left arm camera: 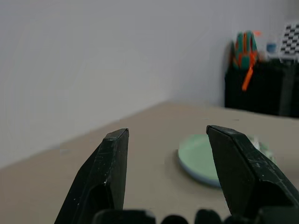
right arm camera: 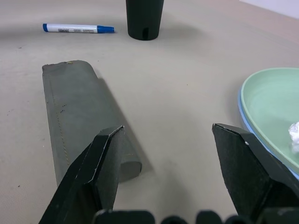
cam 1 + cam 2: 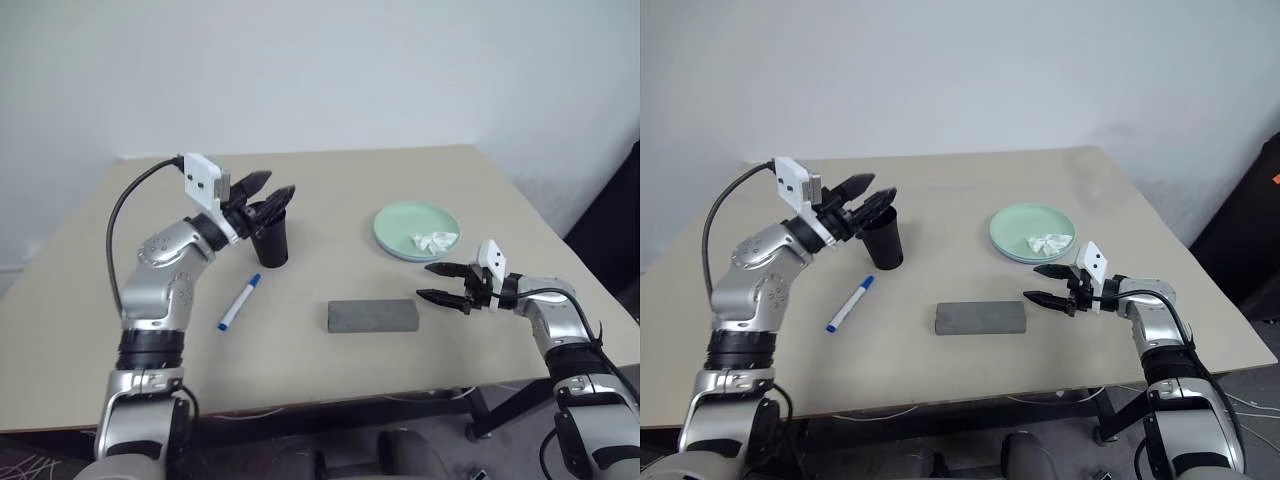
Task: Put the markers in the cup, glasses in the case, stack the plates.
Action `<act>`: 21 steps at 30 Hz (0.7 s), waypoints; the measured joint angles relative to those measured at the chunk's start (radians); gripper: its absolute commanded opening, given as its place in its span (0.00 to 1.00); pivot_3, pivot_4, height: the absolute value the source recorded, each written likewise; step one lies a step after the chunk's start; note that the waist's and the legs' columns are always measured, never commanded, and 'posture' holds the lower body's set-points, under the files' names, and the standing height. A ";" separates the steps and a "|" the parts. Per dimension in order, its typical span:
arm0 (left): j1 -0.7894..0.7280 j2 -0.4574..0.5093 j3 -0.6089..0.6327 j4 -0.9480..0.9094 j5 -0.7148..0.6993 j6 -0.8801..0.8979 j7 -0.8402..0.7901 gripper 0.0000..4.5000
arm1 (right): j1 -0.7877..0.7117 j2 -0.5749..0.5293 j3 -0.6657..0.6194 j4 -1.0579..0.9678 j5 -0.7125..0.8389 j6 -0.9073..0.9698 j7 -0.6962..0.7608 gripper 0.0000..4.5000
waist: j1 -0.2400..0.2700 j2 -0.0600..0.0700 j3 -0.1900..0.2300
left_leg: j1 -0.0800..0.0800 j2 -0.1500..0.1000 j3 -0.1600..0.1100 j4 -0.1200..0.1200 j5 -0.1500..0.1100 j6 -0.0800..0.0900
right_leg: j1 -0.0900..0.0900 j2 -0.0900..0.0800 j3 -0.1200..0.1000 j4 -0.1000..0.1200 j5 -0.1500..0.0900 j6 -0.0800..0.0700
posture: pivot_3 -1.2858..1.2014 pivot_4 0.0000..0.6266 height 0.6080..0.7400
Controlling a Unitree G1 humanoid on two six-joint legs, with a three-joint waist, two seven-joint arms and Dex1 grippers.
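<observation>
The black cup (image 3: 271,243) stands upright left of the table's centre. My left gripper (image 3: 266,190) hovers level right over its mouth, open and empty; its fingers (image 1: 110,172) are spread. One marker (image 3: 238,303) with a blue cap lies flat in front of the cup. The grey case (image 3: 372,316) lies closed in the middle. The mint green plate (image 3: 405,222) sits on the light blue plate (image 2: 245,113) at the right. My right gripper (image 3: 432,283) is open between case and plates, holding nothing. The glasses are out of view.
A crumpled white scrap (image 3: 433,241) lies on the green plate. The beige table (image 3: 330,190) has bare room behind the cup and along its front edge. A dark cabinet (image 1: 261,86) stands beyond the table's right side.
</observation>
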 measured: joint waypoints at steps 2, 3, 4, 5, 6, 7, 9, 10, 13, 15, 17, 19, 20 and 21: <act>0.037 0.040 -0.002 -0.020 -0.009 0.054 -0.024 0.61 | -0.006 0.002 0.002 0.005 -0.001 -0.008 0.005 0.72 | 0.000 0.000 0.000 | 0.000 0.000 0.000 0.000 0.000 0.000 | 0.000 0.000 0.000 0.000 0.000 0.000 | 0.52 0.00 1.00; 0.053 0.060 0.000 -0.024 -0.014 0.079 -0.035 0.61 | -0.008 0.003 0.002 0.006 -0.001 -0.013 0.008 0.72 | 0.000 0.000 0.000 | 0.000 0.001 0.000 0.000 0.000 0.000 | 0.000 0.000 0.000 0.000 0.000 0.000 | 0.52 0.00 1.00; 0.068 0.078 0.002 -0.025 -0.018 0.102 -0.045 0.61 | -0.008 0.003 0.002 0.009 -0.001 -0.015 0.009 0.72 | 0.000 0.000 0.000 | 0.000 0.001 0.000 0.000 0.000 0.000 | 0.000 0.000 0.000 0.000 0.000 0.000 | 0.52 0.00 1.00; 0.077 0.092 0.003 -0.026 -0.019 0.114 -0.051 0.61 | -0.008 0.004 0.002 0.013 -0.001 -0.016 0.010 0.72 | 0.000 0.000 0.000 | 0.000 0.001 0.000 0.000 0.000 0.000 | -0.001 0.000 0.000 0.000 0.000 0.000 | 0.52 0.00 1.00; 0.092 0.115 0.002 -0.027 -0.014 0.126 -0.058 0.61 | -0.009 0.006 0.002 0.018 -0.001 -0.017 0.010 0.72 | 0.000 0.000 0.000 | 0.000 0.001 0.000 0.000 0.000 0.000 | -0.001 0.000 0.000 0.000 0.000 0.000 | 0.52 0.00 1.00; 0.104 0.134 0.002 -0.026 -0.003 0.130 -0.061 0.61 | -0.008 0.009 0.002 0.020 -0.002 -0.017 0.011 0.72 | 0.000 0.000 0.000 | 0.000 0.001 0.000 0.000 0.000 0.000 | -0.001 0.000 0.000 0.001 0.000 0.000 | 0.52 0.00 1.00; 0.119 0.167 -0.007 -0.022 0.034 0.136 -0.062 0.61 | -0.008 0.010 0.002 0.024 -0.003 -0.018 0.012 0.72 | 0.000 0.000 0.000 | 0.000 0.001 0.000 -0.001 0.000 0.000 | -0.001 0.000 0.000 0.000 0.000 0.000 | 0.52 0.00 1.00; 0.125 0.185 -0.022 -0.020 0.062 0.136 -0.058 0.61 | -0.008 0.011 0.002 0.024 -0.004 -0.019 0.013 0.72 | 0.000 0.000 0.000 | 0.000 0.001 0.000 -0.001 0.000 0.000 | -0.001 0.000 0.000 0.000 0.000 0.000 | 0.52 0.00 1.00; 0.140 0.220 -0.058 0.029 0.150 0.148 -0.017 0.61 | -0.008 0.012 0.002 0.025 -0.005 -0.024 0.014 0.72 | 0.001 0.000 0.000 | 0.000 0.001 0.000 -0.001 0.000 0.000 | -0.001 0.000 0.000 0.000 0.000 0.000 | 0.52 0.00 1.00; 0.141 0.215 -0.071 0.061 0.180 0.181 0.008 0.61 | -0.008 0.012 0.002 0.025 -0.005 -0.025 0.014 0.72 | 0.002 0.000 0.000 | 0.000 0.001 0.000 -0.001 0.000 -0.001 | -0.001 0.000 0.000 0.000 0.000 0.000 | 0.52 0.00 1.00; 0.141 0.204 -0.080 0.064 0.195 0.216 0.030 0.61 | -0.008 0.012 0.002 0.025 -0.005 -0.025 0.015 0.72 | 0.003 0.000 0.000 | 0.000 0.001 0.000 -0.001 -0.002 -0.004 | -0.001 -0.001 0.000 0.000 0.000 0.000 | 0.52 0.00 1.00; 0.140 0.181 -0.093 0.065 0.211 0.254 0.056 0.61 | -0.008 0.012 0.004 0.025 -0.006 -0.026 0.015 0.72 | 0.003 0.000 0.000 | 0.000 0.001 0.000 -0.001 -0.002 -0.004 | -0.001 -0.001 0.000 0.000 0.000 0.000 | 0.52 0.00 1.00; 0.141 0.166 -0.096 0.065 0.215 0.275 0.071 0.61 | -0.008 0.012 0.005 0.025 -0.007 -0.027 0.016 0.72 | 0.003 0.000 0.000 | 0.000 0.001 0.000 -0.001 -0.002 -0.004 | -0.002 -0.001 0.000 0.000 0.000 0.000 | 0.52 0.00 1.00; 0.140 0.155 -0.100 0.065 0.216 0.293 0.083 0.61 | -0.008 0.012 0.006 0.025 -0.008 -0.028 0.016 0.72 | 0.003 0.000 0.000 | 0.000 0.001 0.000 -0.001 -0.002 -0.004 | -0.002 -0.001 0.000 0.000 0.000 0.000 | 0.52 0.00 1.00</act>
